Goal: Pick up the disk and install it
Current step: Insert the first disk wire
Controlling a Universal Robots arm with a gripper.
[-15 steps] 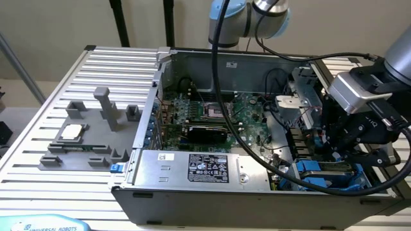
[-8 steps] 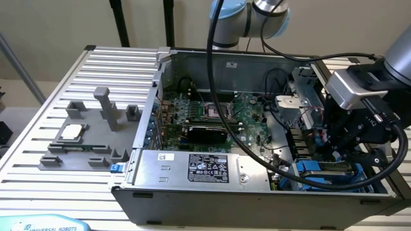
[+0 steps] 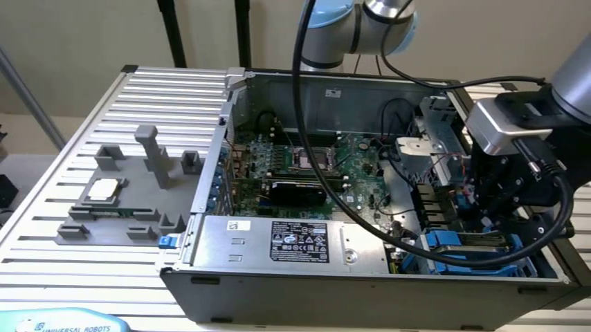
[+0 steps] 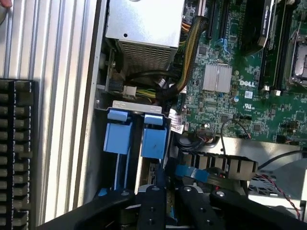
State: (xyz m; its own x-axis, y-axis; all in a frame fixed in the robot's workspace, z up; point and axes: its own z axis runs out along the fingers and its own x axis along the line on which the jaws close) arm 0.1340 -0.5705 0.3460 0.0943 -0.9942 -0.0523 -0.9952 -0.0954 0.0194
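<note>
Gripper [image 4: 169, 194] is clamping the disk [image 4: 154, 142], fingers [image 4: 153, 207] nearly together on its edge. Disk is standing on edge in the drive bay [image 4: 125, 104], just beside another blue carrier [image 4: 118, 136], at the near corner of the case [image 3: 277, 290], the exterior view's right.
</note>
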